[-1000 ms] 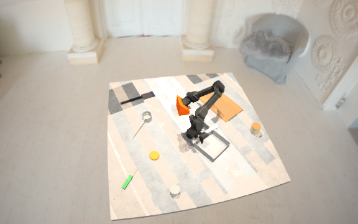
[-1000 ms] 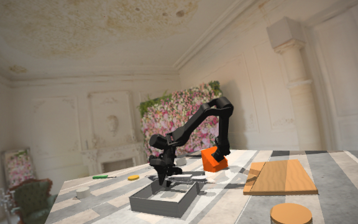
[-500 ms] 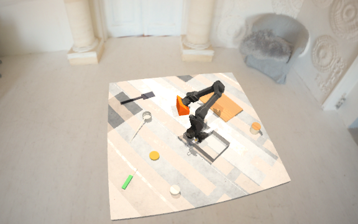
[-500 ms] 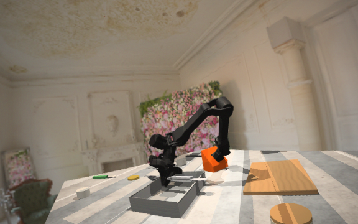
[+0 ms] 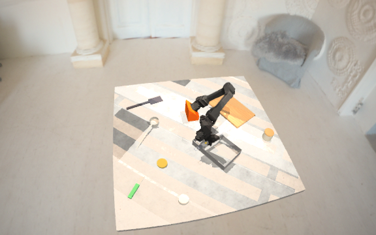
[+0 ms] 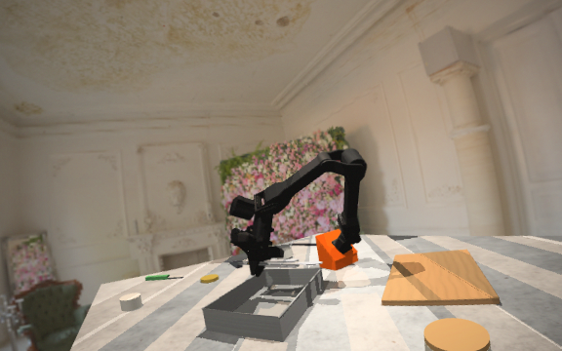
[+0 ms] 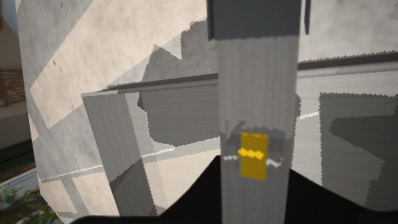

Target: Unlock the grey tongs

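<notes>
The grey tongs [image 6: 310, 263] [image 7: 259, 75] lie level at the rim of the roasting tin [image 5: 234, 160] [image 6: 242, 322] [image 7: 105, 130], over its end nearest the arm. Their arms look close together, and a yellow patch shows on them in the wrist view. My gripper [image 5: 207, 143] [image 6: 257, 271] [image 7: 240, 162] points down and is shut on the tongs, one finger on each side at the yellow patch. Whether the tongs touch the rim cannot be told. The wooden board [image 5: 241, 112] [image 6: 437, 288] lies flat with nothing on it, clear of the tin.
An orange block [image 5: 191, 115] [image 6: 329, 255] stands near the arm's base. A dark spatula [image 5: 155, 100], a strainer [image 5: 154, 121], a yellow disc [image 5: 162, 163] [image 6: 209, 279], a green-handled knife [image 5: 134, 190] [image 6: 157, 277], a white disc [image 5: 183, 199] [image 6: 131, 302] and a lidded jar [image 5: 267, 134] [image 6: 457, 334] lie around.
</notes>
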`<state>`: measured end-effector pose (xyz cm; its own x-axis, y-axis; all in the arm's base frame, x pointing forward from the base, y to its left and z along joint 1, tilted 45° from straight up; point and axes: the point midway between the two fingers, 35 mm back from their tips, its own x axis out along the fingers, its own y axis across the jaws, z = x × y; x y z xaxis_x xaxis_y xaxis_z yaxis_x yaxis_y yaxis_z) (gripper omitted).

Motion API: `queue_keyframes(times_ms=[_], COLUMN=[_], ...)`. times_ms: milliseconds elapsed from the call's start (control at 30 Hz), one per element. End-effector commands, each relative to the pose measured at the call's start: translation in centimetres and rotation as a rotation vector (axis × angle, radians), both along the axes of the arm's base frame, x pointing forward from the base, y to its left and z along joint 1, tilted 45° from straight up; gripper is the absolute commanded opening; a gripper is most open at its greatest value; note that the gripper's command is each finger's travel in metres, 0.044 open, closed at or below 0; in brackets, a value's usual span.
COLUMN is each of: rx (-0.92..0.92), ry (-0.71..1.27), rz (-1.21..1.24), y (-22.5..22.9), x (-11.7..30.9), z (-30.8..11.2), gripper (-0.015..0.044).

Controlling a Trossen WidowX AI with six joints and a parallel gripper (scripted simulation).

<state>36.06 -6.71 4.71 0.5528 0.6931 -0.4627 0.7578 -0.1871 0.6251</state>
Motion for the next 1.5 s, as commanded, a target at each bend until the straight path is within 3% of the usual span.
queue_keyframes(times_ms=[0,467,1467], rx=[-0.003,-0.012,-0.166], ry=[-0.028,-0.012,0.282], rz=[-0.008,0.001,0.253], y=[-1.87,-1.93,-2.08], x=[-0.24,-0.09,0.39], z=[2.58,2.48,1.83], gripper=[-0.0150,-0.0150,-0.0150])
